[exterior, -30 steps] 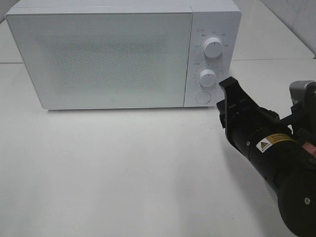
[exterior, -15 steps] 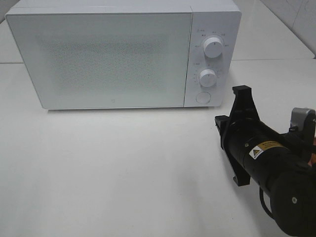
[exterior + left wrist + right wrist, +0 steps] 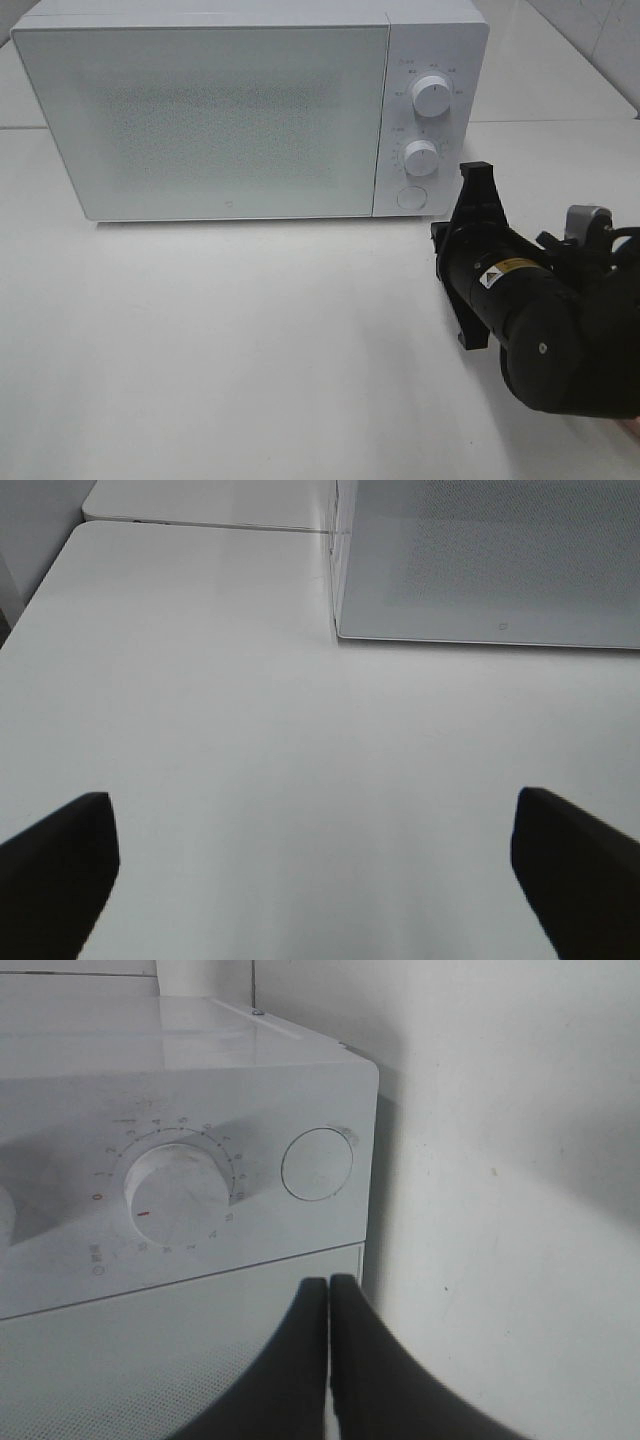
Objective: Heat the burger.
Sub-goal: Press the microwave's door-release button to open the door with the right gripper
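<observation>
- Jaws of the left gripper (image 3: 320,880) stood released and wide apart over the counter (image 3: 230,730), holding nothing (the high camera missed this arm entirely).
- The burger showed in no view; if it sat inside the microwave (image 3: 200,20), the frosted door (image 3: 200,115) hid it, so an empty oven might have been heated.
- The lower dial (image 3: 421,158) and the round button (image 3: 410,197) sat close together; a slip off one could probably have struck the other.
- The right gripper (image 3: 476,180), jaws clenched on nothing, pointed just beside that button; clenched so, it likely could not turn a dial.
- Nothing stood between it and the controls.
</observation>
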`<state>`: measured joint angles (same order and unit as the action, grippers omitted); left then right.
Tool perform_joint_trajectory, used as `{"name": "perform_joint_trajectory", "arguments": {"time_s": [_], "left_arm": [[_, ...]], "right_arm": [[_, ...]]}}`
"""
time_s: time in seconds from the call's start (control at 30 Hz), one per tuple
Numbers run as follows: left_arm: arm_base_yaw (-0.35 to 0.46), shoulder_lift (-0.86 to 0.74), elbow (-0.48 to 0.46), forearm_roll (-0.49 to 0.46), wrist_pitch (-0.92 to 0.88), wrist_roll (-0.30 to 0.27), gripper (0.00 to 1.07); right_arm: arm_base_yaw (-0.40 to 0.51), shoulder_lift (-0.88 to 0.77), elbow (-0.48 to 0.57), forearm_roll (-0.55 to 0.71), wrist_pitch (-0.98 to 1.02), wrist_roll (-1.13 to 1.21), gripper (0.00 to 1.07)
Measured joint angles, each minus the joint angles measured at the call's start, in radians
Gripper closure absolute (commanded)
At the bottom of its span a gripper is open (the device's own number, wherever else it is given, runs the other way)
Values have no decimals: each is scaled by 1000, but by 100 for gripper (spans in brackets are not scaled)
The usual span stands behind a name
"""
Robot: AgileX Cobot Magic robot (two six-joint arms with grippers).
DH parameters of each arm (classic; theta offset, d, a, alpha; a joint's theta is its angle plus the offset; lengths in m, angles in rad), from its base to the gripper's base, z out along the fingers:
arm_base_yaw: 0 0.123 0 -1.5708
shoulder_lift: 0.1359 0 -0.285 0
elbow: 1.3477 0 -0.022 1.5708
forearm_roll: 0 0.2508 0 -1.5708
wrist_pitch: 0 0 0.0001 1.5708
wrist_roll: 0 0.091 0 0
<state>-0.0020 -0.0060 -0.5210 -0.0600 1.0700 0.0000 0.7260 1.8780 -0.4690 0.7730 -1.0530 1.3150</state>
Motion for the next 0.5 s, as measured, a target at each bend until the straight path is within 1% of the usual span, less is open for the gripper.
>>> {"name": "perform_joint_trajectory", "arguments": {"time_s": [0.03, 0.2, 0.5], "left_arm": [[0, 0, 0, 0, 0, 0, 7], [0, 0, 0, 0, 0, 0, 7], [0, 0, 0, 0, 0, 0, 7]], "right_arm": [[-15, 16, -23, -11, 16, 6, 107], [-42, 44, -73, -14, 41, 17, 107], [-48, 116, -146, -14, 60, 28, 107]]}}
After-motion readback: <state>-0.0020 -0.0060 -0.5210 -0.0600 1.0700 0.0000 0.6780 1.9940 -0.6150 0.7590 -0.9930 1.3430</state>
